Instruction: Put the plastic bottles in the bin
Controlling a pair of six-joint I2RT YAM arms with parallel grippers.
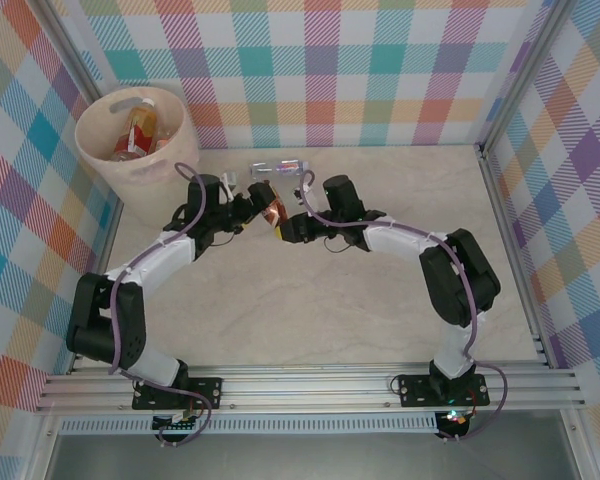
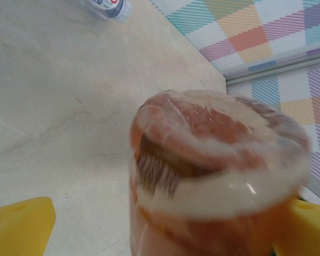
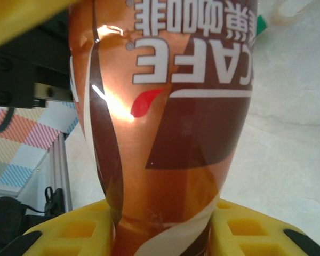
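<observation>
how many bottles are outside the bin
2: the brown-label bottle held in the right gripper, and a clear bottle lying on the table beyond it. Arms may hide others.

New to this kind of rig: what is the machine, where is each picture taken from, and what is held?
Two robot arms are bolted at the near edge of a table. The overhead picture looks down on both: left arm on the left, right arm on the right. The other two pictures come from a camera on each wrist, so the yellow fingers at their edges are that arm's own. The right arm's jaws are shut on a brown coffee bottle. The left arm's jaws stand open either side of its base. A clear bottle lies on the table beyond them. The bin, far left, holds bottles.
</observation>
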